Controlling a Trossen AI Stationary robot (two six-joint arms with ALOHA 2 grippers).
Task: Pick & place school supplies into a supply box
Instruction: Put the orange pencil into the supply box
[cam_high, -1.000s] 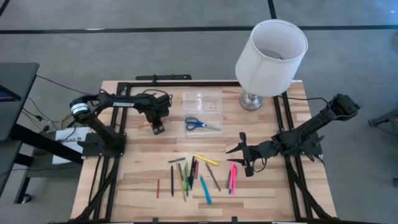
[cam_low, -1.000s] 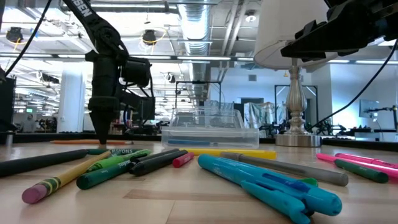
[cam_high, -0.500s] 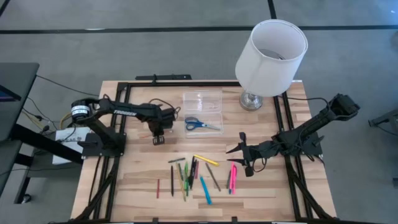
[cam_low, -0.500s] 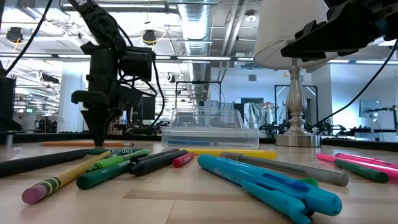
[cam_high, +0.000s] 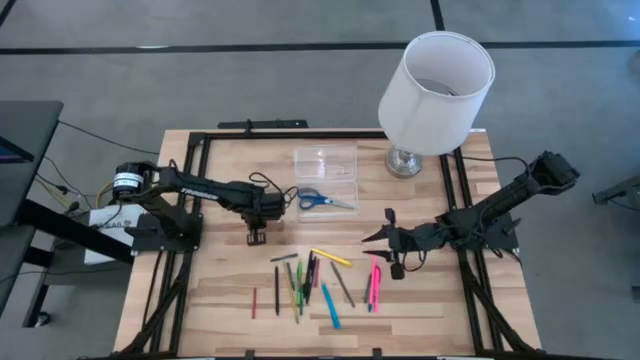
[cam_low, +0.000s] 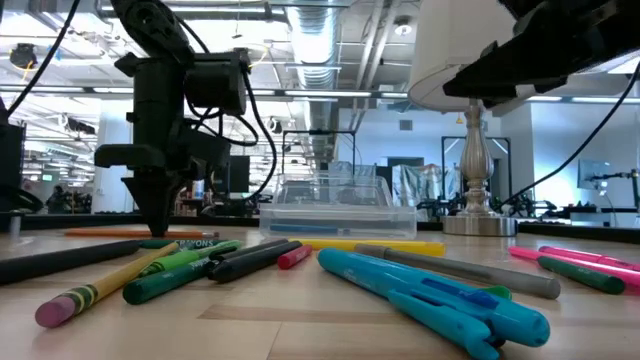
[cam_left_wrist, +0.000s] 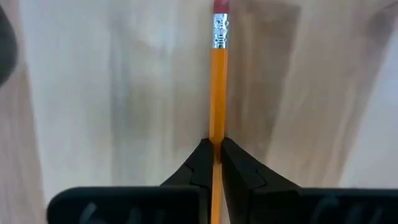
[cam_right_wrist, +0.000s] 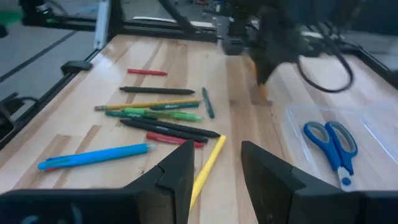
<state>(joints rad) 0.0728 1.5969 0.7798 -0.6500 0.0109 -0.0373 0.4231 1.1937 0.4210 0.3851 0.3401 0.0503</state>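
Note:
My left gripper (cam_high: 257, 236) points down at the table's left middle, shut on an orange pencil (cam_left_wrist: 217, 81) with a pink eraser. In the low view the pencil (cam_low: 110, 231) lies level at table height. My right gripper (cam_high: 392, 250) stands open above the table at the right, near the pink markers (cam_high: 374, 285), and touches nothing. The other pencils and pens (cam_high: 305, 280) lie loose on the wood at the near middle. The clear supply box (cam_high: 326, 160) sits at the far middle, with blue-handled scissors (cam_high: 325, 200) in its near half. My left gripper pinches the orange pencil's shaft (cam_left_wrist: 216, 134) between its two fingertips, coming from above and pointing down. The eraser end (cam_left_wrist: 220, 15) sticks out clear of the fingers. The pencil stays level at the table's surface; I cannot tell whether it is lifted off the wood.
A lamp with a large white shade (cam_high: 435, 95) stands at the far right, beside the box. A black frame (cam_high: 200, 150) runs around the table's edges. Bare wood lies between my left gripper and the loose supplies.
My left gripper has swung toward the table's near edge, away from the far left and closer to the loose supplies, turning a little about its own axis. The orange pencil has come along with it. My right arm has kept still.

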